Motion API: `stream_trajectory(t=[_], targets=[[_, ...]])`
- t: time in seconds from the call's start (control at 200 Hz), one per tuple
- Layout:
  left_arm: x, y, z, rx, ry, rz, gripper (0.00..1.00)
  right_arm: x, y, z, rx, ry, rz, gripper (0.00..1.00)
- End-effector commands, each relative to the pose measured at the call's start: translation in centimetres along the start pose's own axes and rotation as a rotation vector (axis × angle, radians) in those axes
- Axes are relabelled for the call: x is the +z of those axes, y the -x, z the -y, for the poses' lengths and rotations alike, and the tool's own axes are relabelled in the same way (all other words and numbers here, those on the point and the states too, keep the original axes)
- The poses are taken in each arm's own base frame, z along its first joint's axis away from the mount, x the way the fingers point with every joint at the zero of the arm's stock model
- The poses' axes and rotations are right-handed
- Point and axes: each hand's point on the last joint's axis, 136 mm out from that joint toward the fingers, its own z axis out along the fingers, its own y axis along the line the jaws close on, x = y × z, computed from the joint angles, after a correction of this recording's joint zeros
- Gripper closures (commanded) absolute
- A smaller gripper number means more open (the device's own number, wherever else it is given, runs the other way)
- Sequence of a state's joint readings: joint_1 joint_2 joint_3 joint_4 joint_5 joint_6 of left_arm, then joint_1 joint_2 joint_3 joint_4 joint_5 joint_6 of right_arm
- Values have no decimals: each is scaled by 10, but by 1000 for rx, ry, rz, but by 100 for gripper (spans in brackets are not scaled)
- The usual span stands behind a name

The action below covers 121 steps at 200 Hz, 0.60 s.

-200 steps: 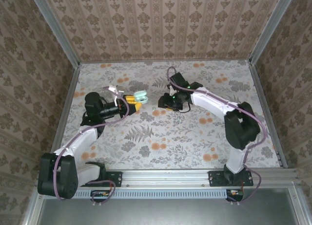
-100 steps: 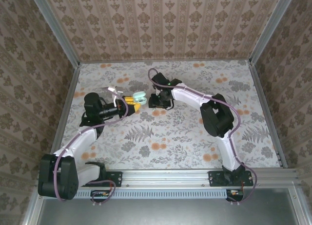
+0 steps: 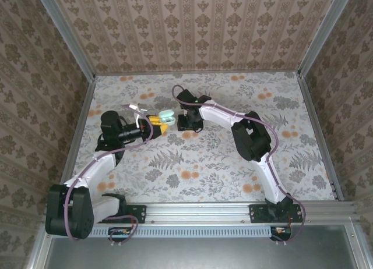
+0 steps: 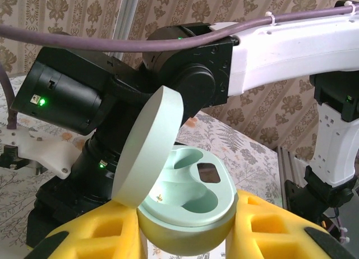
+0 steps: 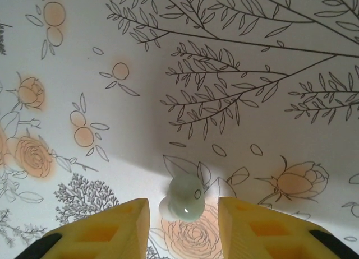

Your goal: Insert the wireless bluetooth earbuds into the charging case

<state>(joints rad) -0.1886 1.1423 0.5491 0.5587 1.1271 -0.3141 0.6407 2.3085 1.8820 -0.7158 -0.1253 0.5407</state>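
The pale mint-green charging case (image 4: pixel 188 211) sits clamped between the yellow pads of my left gripper (image 4: pixel 185 239), which is shut on it. Its lid (image 4: pixel 148 147) stands open, tilted to the left, and both wells inside are empty. From above, the case (image 3: pixel 168 114) shows at the left gripper (image 3: pixel 160 123) tip, left of centre. My right gripper (image 3: pixel 187 122) points down at the table just right of the case. One mint-green earbud (image 5: pixel 186 196) lies on the floral cloth between the open right gripper (image 5: pixel 184 217) tips, with a gap on each side.
The right arm's black wrist (image 4: pixel 185 74) and white link (image 4: pixel 291 51) hang close behind the case lid. A floral cloth (image 3: pixel 204 158) covers the table. Patterned walls (image 3: pixel 192 30) and metal rails (image 3: pixel 315 123) enclose it.
The right arm has swung left, bringing its gripper close beside the case, and its jaws have narrowed a little. The left arm and the case have stayed still.
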Motion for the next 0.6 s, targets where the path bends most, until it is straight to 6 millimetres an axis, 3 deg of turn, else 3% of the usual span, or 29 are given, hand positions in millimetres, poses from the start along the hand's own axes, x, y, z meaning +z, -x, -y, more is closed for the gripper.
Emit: stream_trajectory(t=[0.0,0.35,0.6], targets=[[-4,2,8,45,-16,4,100,8,-5,5,-27,-46,-19,64],[-5,2,8,43,-11,0,100,16,-12,5,-44,-43,-45,74],[-5,4,11,48,-15,1,100,1,-14,1,-48,-16,-45,83]])
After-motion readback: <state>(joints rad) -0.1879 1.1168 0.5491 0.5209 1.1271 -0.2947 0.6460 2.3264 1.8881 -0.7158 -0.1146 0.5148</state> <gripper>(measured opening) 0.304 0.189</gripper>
